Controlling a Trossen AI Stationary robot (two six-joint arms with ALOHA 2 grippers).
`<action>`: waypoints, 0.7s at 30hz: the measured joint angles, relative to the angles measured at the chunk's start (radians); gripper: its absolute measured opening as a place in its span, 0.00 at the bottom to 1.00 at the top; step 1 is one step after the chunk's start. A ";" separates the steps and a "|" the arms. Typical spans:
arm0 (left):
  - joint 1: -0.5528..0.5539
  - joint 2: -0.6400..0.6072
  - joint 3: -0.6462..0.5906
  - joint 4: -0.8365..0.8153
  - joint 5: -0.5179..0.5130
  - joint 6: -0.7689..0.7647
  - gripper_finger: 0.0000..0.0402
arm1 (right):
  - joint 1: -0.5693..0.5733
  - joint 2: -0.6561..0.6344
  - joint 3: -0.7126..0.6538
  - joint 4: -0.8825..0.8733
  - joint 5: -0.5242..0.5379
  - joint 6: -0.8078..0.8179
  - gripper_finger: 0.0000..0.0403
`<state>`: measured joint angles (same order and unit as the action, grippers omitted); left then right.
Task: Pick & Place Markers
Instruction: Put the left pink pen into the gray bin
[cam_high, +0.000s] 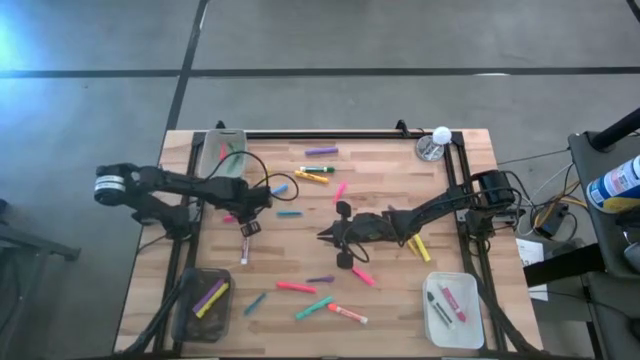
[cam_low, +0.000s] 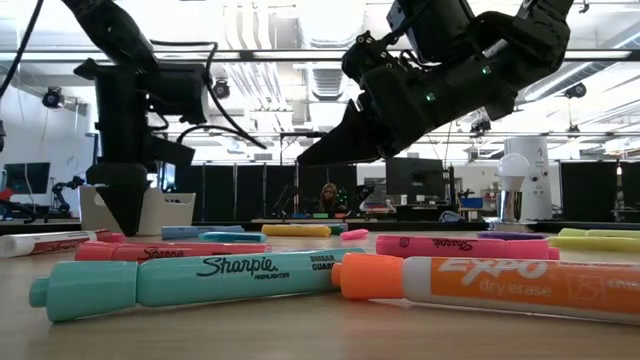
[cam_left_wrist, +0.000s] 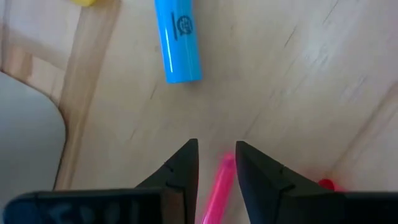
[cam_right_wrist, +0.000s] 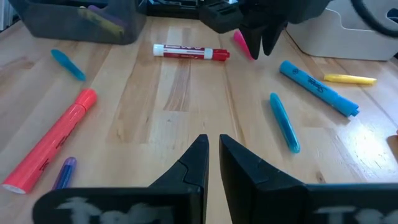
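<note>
Step in hand, by the look of it: picking a pink marker (cam_left_wrist: 219, 186) left of centre in the high view. Left gripper (cam_left_wrist: 216, 163) straddling it, fingers apart. Right gripper (cam_right_wrist: 213, 155) mid-table, fingers nearly together, empty. Next: probably lower, close squarely.

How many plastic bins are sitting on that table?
3, placed by the high view: the top-left bin, the bottom-left bin and the bottom-right bin. The arms cover little, so a hidden one seems unlikely.
</note>
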<state>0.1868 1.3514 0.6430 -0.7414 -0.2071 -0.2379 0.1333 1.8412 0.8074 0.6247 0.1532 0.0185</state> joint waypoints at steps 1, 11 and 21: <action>0.001 0.006 0.000 0.000 0.006 0.002 0.25 | 0.000 0.000 0.000 0.000 0.000 0.000 0.08; 0.001 0.058 0.004 0.001 0.004 0.003 0.25 | 0.000 0.000 0.000 0.000 0.000 0.000 0.08; 0.027 0.051 0.003 0.002 0.021 -0.007 0.16 | 0.000 0.000 0.000 0.000 0.000 0.005 0.08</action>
<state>0.2142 1.4029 0.6455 -0.7392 -0.1861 -0.2448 0.1333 1.8412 0.8070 0.6247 0.1532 0.0235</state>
